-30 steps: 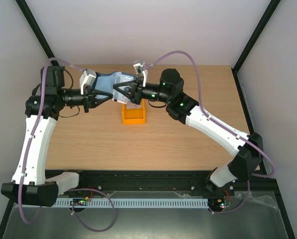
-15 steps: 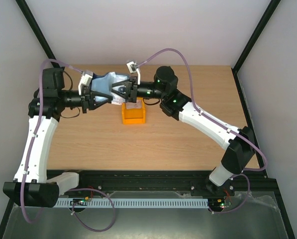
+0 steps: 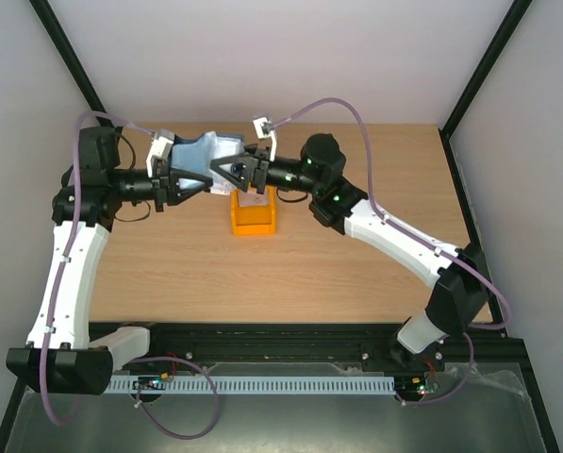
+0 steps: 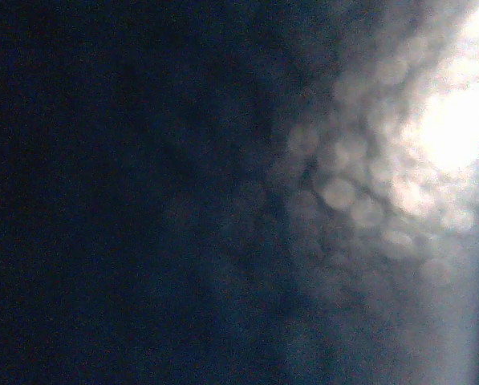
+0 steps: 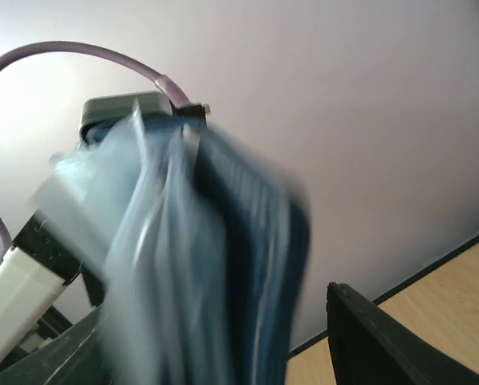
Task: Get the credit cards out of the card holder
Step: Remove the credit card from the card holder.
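The dark navy card holder [image 3: 203,154] hangs in the air above the back of the table, its lighter grey-blue inside facing up. My left gripper [image 3: 179,179] is shut on its left end; in the left wrist view the holder [image 4: 143,200] fills the picture as a dark blue blur. My right gripper [image 3: 234,173] is at the holder's right end with its jaws open. The right wrist view shows the blurred holder [image 5: 223,265] between the jaws, one black finger [image 5: 383,345] clear of it. A pale credit card [image 3: 253,200] lies in the orange bin.
The orange plastic bin [image 3: 253,223] stands on the wooden table [image 3: 168,264] just below and in front of both grippers. Black frame posts [image 3: 69,57] rise at the back corners, and purple cables loop over both arms.
My right gripper has shifted a little to the right along the holder and its jaws have opened. The left gripper keeps hold of the holder, which has barely moved.
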`<state>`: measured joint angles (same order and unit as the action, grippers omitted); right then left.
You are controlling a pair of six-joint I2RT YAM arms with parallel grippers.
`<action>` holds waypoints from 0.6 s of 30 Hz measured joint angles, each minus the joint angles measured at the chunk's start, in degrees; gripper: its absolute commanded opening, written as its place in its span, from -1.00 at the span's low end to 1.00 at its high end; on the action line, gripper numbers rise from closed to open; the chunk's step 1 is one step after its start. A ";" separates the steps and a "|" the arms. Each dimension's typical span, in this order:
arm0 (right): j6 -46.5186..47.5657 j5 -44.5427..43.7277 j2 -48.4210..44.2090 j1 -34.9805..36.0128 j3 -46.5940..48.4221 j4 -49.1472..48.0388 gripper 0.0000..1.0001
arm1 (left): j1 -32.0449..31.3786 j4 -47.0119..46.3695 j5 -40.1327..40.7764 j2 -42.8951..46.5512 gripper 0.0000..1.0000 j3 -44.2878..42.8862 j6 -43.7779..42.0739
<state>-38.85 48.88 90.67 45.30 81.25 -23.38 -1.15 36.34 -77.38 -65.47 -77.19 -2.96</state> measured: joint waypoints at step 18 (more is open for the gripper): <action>-17.05 -14.45 -0.81 6.88 -20.35 -35.80 -0.51 | 2.71 -0.90 6.01 -1.70 -0.95 -5.70 3.19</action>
<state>-55.90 34.44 89.86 52.18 60.90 -59.18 1.56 35.44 -71.37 -67.18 -82.89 0.23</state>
